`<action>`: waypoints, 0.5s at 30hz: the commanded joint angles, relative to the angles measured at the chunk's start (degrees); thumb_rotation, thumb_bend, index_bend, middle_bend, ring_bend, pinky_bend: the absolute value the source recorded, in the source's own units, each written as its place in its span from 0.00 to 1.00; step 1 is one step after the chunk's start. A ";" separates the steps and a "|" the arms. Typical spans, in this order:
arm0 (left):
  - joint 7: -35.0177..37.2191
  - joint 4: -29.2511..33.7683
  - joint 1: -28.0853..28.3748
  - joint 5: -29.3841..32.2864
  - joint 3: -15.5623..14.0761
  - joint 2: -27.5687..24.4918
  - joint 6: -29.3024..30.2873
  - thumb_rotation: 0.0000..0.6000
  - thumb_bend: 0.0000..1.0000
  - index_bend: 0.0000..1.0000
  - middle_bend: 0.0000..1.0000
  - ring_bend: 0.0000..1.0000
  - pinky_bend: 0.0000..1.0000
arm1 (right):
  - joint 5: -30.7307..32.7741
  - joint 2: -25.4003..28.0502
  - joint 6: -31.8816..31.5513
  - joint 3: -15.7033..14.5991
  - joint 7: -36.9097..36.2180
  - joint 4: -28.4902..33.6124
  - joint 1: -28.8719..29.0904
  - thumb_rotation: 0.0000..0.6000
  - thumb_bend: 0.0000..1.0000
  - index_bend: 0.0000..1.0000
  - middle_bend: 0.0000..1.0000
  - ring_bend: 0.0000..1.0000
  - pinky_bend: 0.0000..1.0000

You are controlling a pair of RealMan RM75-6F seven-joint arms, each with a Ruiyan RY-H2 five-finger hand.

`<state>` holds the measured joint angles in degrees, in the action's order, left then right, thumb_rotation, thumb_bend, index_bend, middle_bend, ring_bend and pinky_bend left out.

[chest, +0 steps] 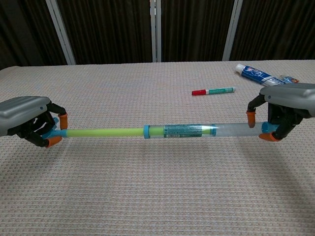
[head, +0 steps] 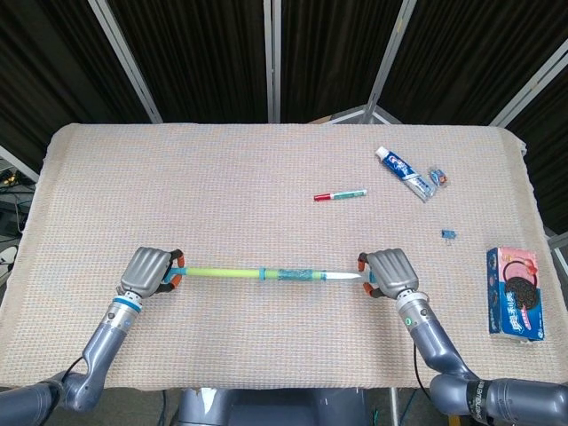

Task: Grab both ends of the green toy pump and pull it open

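The green toy pump (head: 266, 273) (chest: 162, 131) stretches left to right over the front of the table. Its green rod sticks far out of the clear barrel with blue rings. My left hand (head: 149, 271) (chest: 27, 120) grips the rod's end on the left. My right hand (head: 390, 272) (chest: 283, 108) grips the barrel's end on the right. In the chest view the pump is held a little above the cloth, and its shadow falls below it.
A red and green marker (head: 340, 194) (chest: 212, 91) lies past the pump. A toothpaste tube (head: 403, 172) (chest: 260, 77) sits at the back right, a small blue piece (head: 448, 233) nearby, and a cookie box (head: 515, 292) at the right edge.
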<state>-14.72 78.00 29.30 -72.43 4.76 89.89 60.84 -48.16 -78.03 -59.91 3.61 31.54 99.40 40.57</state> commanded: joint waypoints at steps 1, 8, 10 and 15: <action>0.70 -0.69 -0.19 0.01 -0.03 -0.29 -0.08 1.00 0.44 0.75 0.83 0.81 1.00 | -0.40 0.44 -0.16 0.00 0.19 -0.17 -0.09 1.00 0.48 0.70 0.99 1.00 1.00; 2.52 -2.51 -0.60 0.18 -0.02 -0.85 -0.36 1.00 0.43 0.75 0.83 0.81 1.00 | -1.25 1.66 -0.38 0.02 0.02 -1.09 -0.55 1.00 0.48 0.71 0.99 1.00 1.00; 3.08 -3.05 -0.75 0.31 0.02 -0.96 -0.44 1.00 0.43 0.75 0.83 0.81 1.00 | -1.81 2.12 -0.60 -0.08 0.12 -1.56 -0.74 1.00 0.48 0.71 0.99 1.00 1.00; 4.27 -4.31 -0.96 0.40 0.07 -1.01 -0.72 1.00 0.44 0.75 0.83 0.81 1.00 | -2.17 3.19 -0.54 0.10 -0.58 -1.95 -1.24 1.00 0.48 0.71 0.99 1.00 1.00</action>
<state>-10.59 73.83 28.39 -72.04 4.82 88.88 60.17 -50.31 -74.87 -60.47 3.68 31.01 97.49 39.37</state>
